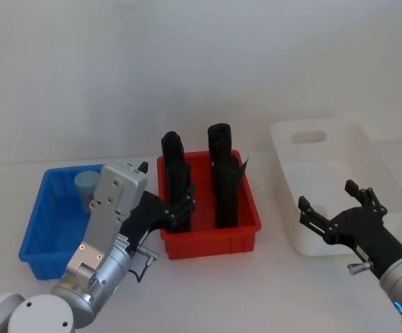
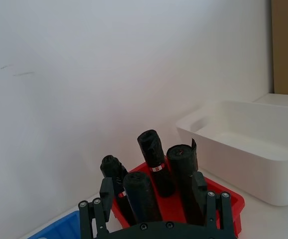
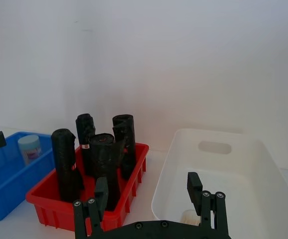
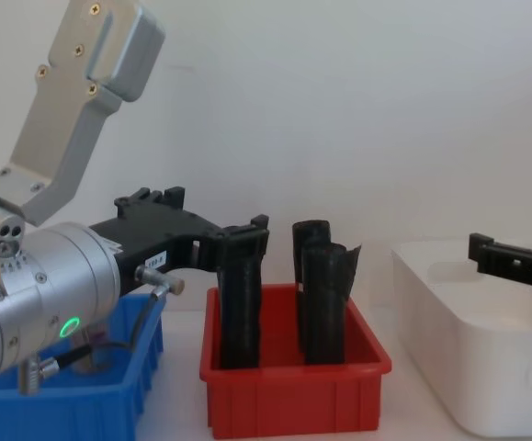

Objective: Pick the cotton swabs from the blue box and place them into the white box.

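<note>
One cotton swab jar (image 1: 86,185) with a pale blue lid stands in the far part of the blue box (image 1: 39,223); it also shows as the jar (image 3: 29,148) in the right wrist view. My left gripper (image 1: 181,208) hangs open at the red bin's near left corner, right of the blue box, holding nothing. In its wrist view the left gripper (image 2: 152,191) frames the black rolls. My right gripper (image 1: 329,199) is open and empty over the near end of the white box (image 1: 367,149). A pale rounded thing (image 3: 187,217) lies in the white box (image 3: 173,164), half hidden by a finger.
A red bin (image 1: 211,239) with several tall black rolls (image 1: 221,173) stands between the blue and white boxes. The rolls rise well above the bin's rim. A white wall runs close behind the table. Bare white tabletop lies in front of the bins.
</note>
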`<state>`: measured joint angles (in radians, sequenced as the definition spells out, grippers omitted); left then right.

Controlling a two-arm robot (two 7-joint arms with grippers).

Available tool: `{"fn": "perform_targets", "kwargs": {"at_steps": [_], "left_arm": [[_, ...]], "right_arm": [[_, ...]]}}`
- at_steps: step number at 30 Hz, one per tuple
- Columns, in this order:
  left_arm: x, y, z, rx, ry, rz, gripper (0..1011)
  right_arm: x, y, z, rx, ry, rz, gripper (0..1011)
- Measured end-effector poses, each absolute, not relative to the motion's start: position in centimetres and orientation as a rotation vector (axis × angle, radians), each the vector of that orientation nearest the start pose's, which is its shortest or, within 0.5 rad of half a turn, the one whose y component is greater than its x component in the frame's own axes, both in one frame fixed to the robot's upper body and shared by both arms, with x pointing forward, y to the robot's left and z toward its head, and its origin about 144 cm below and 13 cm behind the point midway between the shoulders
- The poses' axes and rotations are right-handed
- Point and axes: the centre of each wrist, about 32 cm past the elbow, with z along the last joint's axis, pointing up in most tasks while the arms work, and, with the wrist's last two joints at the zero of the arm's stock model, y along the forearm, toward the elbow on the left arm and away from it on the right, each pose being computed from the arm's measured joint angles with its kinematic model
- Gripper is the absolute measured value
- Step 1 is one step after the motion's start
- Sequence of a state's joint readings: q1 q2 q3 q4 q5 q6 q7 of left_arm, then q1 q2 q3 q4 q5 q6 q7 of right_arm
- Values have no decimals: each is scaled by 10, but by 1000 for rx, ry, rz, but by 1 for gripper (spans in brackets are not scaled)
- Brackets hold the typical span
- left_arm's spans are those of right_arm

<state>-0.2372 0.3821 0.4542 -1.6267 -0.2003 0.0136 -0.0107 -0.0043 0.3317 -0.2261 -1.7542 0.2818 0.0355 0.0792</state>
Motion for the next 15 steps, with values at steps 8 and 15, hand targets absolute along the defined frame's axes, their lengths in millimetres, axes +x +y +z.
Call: {"fn": "perform_targets", "kwargs": {"at_steps": [8,15], "left_arm": [[492,198,1204,61,-268,1124,1000],[492,198,1204,61,-267,1124,1000]], "right_arm": [[459,-234,1186,10,-77,-1201,1002],[480,-231,1183,-6,-82,-1173,1002]]}}
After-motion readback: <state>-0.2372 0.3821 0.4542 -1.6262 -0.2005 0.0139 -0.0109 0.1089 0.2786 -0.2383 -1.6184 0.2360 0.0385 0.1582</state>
